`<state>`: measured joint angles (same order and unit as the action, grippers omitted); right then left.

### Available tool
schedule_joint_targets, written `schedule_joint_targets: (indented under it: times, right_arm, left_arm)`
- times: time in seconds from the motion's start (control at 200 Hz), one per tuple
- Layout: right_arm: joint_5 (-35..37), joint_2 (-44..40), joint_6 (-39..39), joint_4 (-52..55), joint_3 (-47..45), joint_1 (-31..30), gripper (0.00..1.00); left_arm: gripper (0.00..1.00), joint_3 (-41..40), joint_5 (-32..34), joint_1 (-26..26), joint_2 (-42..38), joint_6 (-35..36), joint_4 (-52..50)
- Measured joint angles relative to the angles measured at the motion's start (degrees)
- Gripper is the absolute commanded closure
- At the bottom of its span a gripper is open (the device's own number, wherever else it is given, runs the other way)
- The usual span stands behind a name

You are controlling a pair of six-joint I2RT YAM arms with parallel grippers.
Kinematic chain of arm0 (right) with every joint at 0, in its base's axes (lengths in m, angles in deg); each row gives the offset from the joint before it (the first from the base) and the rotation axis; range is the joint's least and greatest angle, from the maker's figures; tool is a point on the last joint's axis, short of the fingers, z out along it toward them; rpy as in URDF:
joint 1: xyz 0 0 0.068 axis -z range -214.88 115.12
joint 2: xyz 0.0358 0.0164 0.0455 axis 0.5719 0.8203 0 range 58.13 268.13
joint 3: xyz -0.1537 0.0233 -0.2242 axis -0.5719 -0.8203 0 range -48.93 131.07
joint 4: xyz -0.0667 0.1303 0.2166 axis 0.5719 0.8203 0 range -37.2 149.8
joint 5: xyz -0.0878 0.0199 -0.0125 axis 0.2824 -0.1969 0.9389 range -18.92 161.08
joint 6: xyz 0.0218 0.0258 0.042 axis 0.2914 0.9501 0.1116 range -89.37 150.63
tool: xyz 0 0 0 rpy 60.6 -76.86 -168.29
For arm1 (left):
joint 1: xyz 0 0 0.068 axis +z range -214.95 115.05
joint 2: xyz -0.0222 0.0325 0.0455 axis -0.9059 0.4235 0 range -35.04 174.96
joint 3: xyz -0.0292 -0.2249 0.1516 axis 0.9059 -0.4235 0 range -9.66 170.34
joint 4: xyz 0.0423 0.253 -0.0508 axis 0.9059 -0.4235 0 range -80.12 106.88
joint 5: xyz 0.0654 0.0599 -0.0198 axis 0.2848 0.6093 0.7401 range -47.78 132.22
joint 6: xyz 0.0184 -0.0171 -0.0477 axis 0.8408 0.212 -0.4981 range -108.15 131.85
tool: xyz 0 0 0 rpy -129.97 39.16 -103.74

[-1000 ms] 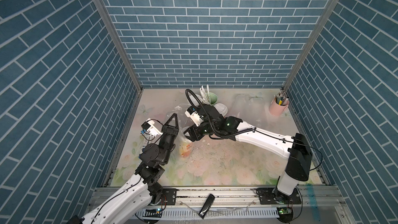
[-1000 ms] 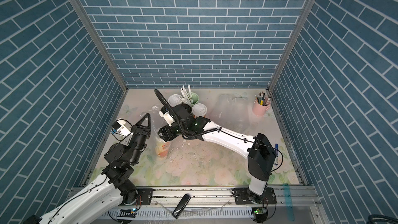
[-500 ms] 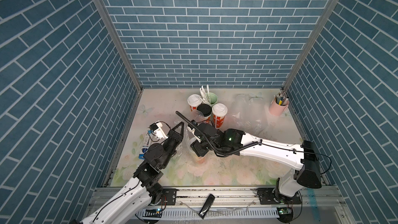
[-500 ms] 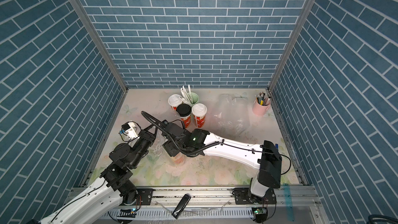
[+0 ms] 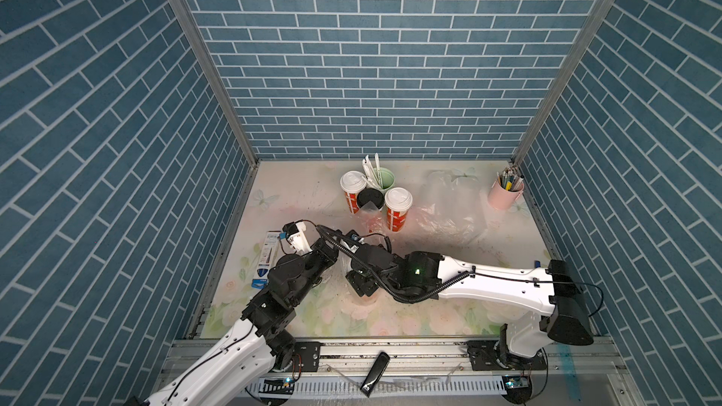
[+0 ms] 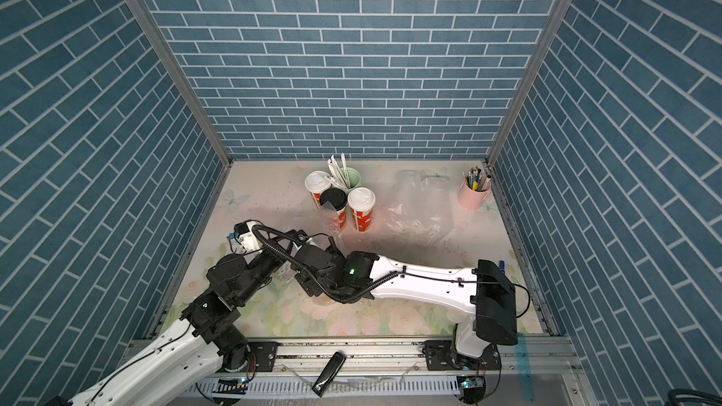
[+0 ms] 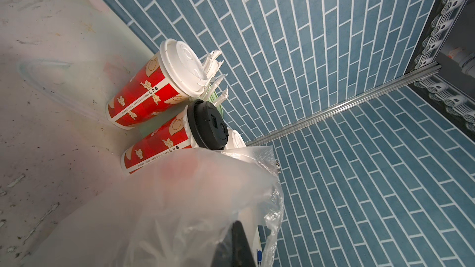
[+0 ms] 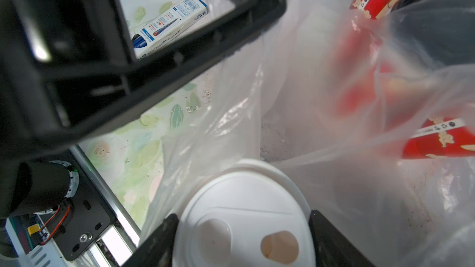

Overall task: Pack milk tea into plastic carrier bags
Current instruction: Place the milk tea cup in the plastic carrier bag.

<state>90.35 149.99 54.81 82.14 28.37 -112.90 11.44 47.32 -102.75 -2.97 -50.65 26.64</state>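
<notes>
Flanking a white-lidded cup (image 8: 239, 196) inside the carrier bag (image 7: 180, 201), well apart from the straw holder (image 5: 381, 177) beside which three more cups (image 5: 397, 208) stand, the right pincer (image 8: 243, 232) sets its fingers at the lid's rim, clamped or clear not discernible; the left pincer (image 7: 237, 240) is closed on the bag's edge. Risk: film catching a finger on its way out could tip the cup. Hidden: cup base, bag handles, and both pincers under the arms in both top views.

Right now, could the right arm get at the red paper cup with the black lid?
Probably not yet. The right gripper straddles a white-lidded paper cup inside the clear plastic bag that the left gripper pinches, and bag film stands before the black-lidded cup.
</notes>
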Motion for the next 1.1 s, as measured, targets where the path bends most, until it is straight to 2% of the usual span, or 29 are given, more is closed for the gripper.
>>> schedule_joint_targets:
  times: [0.31,0.59,0.82,0.92,1.101]
  right_arm:
    - [-0.85,-1.01,-0.24,1.22,-0.02,0.00,0.15]
    - [-1.66,-8.44,-1.62,1.22,-0.13,0.02,0.12]
    - [-1.75,-9.75,-5.92,0.94,0.09,0.96,0.16]
    - [-3.89,-9.75,-7.85,1.14,2.03,4.28,0.19]
    - [-9.97,-8.98,-9.53,2.03,9.25,14.45,0.19]
  left_arm:
    - [1.00,2.25,-1.90,0.00,1.53,2.56,-3.13]
    - [1.00,2.56,-3.28,0.00,3.15,4.00,-4.94]
    - [1.00,2.69,-3.69,0.00,2.56,5.16,-7.34]
    - [1.00,2.75,-3.69,0.00,1.57,5.81,-9.05]
    - [1.00,2.82,-3.69,0.00,1.60,6.93,-10.84]
